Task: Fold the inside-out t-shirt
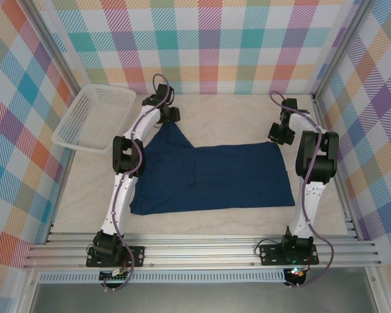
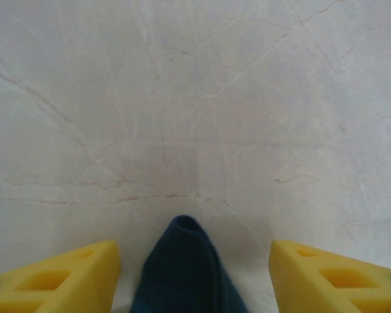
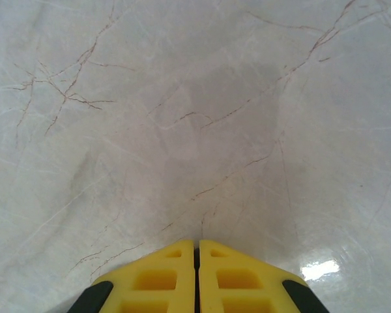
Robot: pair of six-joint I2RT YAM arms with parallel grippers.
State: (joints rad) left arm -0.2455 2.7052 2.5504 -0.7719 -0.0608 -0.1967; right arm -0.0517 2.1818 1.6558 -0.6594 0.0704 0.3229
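T-shirt (image 1: 215, 176): lying spread on the counter (image 1: 228, 114), one corner peaking far-left.
Left tool (image 2: 194, 253): gaping wide around that corner, seemingly not touching it.
Right tool (image 3: 197, 257): pinching closed, gripping the shirt's far-right corner, over the counter.

Checked walls (image 1: 208, 45) (pastel), marble tabletop (image 1: 228, 111)

White-link, black-jointed left arm (image 1: 119, 199) and matching right arm (image 1: 308, 195) — purple-grey cable (image 1: 304, 203) along each, black flat base plates (image 1: 135, 253). Yellow moulded plastic fingers (image 2: 58, 277) — rectangular recessed pockets, black rear patches.
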